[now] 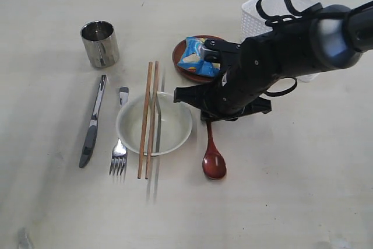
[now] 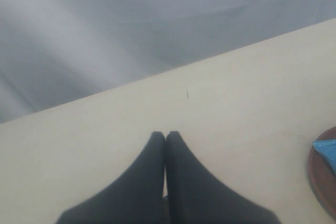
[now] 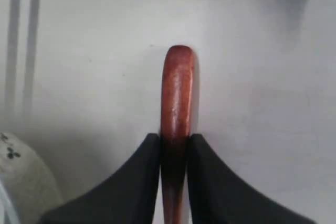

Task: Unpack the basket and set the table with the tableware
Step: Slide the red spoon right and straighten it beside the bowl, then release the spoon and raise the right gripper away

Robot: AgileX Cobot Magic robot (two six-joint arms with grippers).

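My right gripper is shut on the handle of the red-brown wooden spoon, whose bowl end lies on the table just right of the cream bowl. Two wooden chopsticks rest across that bowl. The steel fork and knife lie to its left, the steel cup stands behind them. The brown plate holds the blue snack packet. The white basket stands at the back right, partly hidden by my right arm. My left gripper is shut and empty, over bare table at the far left.
The right arm and its black cables cover the ground between the plate and the basket. The table's far edge runs close behind the left gripper. Bare tabletop lies along the front and right.
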